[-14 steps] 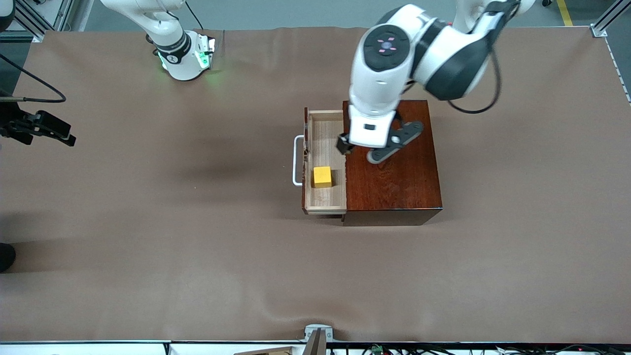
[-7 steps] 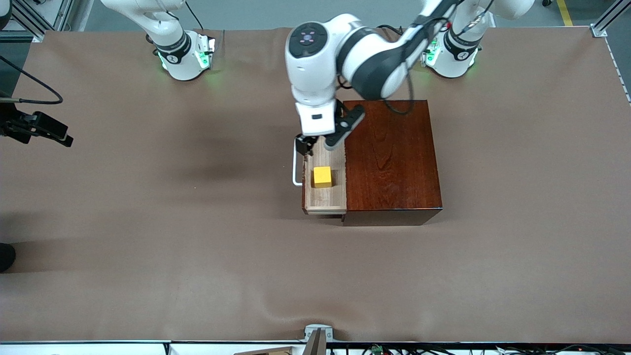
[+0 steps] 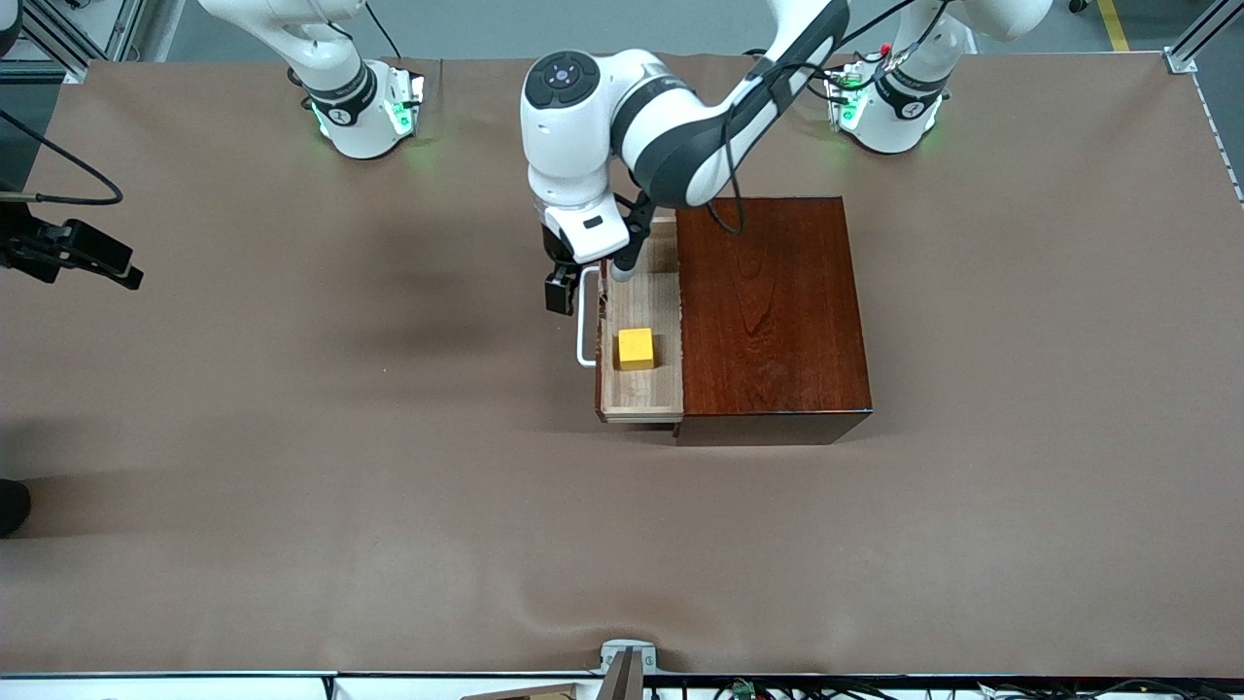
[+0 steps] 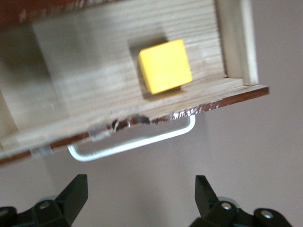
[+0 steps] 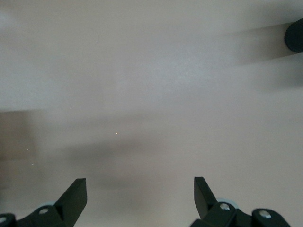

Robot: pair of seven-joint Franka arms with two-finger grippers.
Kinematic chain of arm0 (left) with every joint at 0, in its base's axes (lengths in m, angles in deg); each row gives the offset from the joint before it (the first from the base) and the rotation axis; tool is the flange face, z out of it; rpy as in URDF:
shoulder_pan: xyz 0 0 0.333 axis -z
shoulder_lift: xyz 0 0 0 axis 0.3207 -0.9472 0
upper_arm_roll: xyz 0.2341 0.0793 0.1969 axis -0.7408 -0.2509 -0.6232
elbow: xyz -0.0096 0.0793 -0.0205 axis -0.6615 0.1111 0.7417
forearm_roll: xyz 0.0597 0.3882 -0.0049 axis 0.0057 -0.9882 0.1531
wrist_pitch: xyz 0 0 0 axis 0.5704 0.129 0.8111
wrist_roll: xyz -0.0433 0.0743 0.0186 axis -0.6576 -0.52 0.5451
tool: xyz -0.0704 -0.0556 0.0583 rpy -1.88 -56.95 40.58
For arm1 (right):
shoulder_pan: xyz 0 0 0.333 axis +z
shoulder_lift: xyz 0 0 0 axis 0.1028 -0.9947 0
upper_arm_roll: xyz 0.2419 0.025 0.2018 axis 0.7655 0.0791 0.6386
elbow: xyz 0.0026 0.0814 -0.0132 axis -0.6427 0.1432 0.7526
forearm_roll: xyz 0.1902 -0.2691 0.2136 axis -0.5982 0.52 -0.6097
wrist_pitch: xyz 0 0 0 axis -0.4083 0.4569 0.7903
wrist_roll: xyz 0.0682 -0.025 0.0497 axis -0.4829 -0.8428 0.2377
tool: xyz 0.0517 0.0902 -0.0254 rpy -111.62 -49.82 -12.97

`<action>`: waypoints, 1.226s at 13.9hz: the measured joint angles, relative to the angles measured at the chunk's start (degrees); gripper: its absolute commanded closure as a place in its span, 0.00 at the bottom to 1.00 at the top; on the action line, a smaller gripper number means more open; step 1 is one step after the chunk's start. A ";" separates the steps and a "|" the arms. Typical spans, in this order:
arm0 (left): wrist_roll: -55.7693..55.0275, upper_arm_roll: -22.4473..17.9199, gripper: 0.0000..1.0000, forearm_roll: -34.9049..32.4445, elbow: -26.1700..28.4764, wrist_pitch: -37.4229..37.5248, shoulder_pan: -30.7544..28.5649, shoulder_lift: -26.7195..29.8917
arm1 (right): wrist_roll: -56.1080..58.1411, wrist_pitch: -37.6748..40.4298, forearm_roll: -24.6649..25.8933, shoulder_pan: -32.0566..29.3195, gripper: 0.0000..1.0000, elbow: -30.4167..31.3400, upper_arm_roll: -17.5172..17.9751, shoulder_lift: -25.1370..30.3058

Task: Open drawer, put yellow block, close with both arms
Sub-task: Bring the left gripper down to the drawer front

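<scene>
Left gripper (image 3: 581, 288) slid off the box to the drawer (image 3: 641, 389) handle (image 3: 586, 331), jaws wide, empty; right gripper (image 5: 139, 198) waits, open.

1. The table (image 3: 292, 486) is covered by a brown matte sheet with shallow wrinkles and soft shadows.
2. Aluminium frame rails (image 3: 1200, 39) stand at the corners nearest the bases.
3. Grey floor with a yellow line (image 3: 1114, 24) shows past that edge.
</scene>
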 measured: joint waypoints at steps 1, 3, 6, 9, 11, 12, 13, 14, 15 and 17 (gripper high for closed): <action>-3.93 0.00 0.00 0.00 -0.08 -0.71 0.20 -0.84 | 0.00 0.00 0.00 0.00 0.00 0.00 0.05 0.00; -8.48 -0.03 0.00 0.06 -0.20 -0.91 0.29 -2.23 | 0.00 0.00 0.00 0.00 0.00 -0.01 0.29 0.00; -10.10 -0.50 0.00 1.85 -0.38 -0.89 -0.08 -3.42 | 0.02 0.00 0.00 0.01 0.00 -0.01 0.73 0.00; -9.99 -0.67 0.00 2.64 -0.45 -0.80 -0.70 -4.41 | 0.03 0.00 0.00 0.01 0.00 -0.01 0.74 0.00; -8.52 -0.66 0.00 4.38 -0.46 -0.48 -0.70 -5.33 | 0.03 0.00 0.01 0.01 0.00 -0.02 0.73 0.00; -7.41 -0.66 0.00 5.42 -0.46 0.14 -0.72 -5.68 | 0.03 0.00 0.01 0.01 0.00 -0.02 0.73 0.00; -6.30 -0.67 0.00 6.34 -0.48 1.13 -0.83 -5.90 | 0.04 0.00 0.01 0.01 0.00 -0.02 0.72 0.00; -5.73 -0.67 0.00 6.63 -0.49 2.12 -1.05 -5.98 | 0.05 0.00 0.01 0.01 0.00 -0.02 0.71 0.00; -5.61 -0.68 0.00 6.63 -0.51 2.86 -1.41 -5.98 | 0.06 0.00 0.01 0.01 0.00 -0.02 0.69 0.00; -4.83 -0.66 0.00 6.65 -0.66 3.41 -2.03 -5.98 | 0.06 0.00 0.01 0.01 0.00 -0.02 0.69 0.00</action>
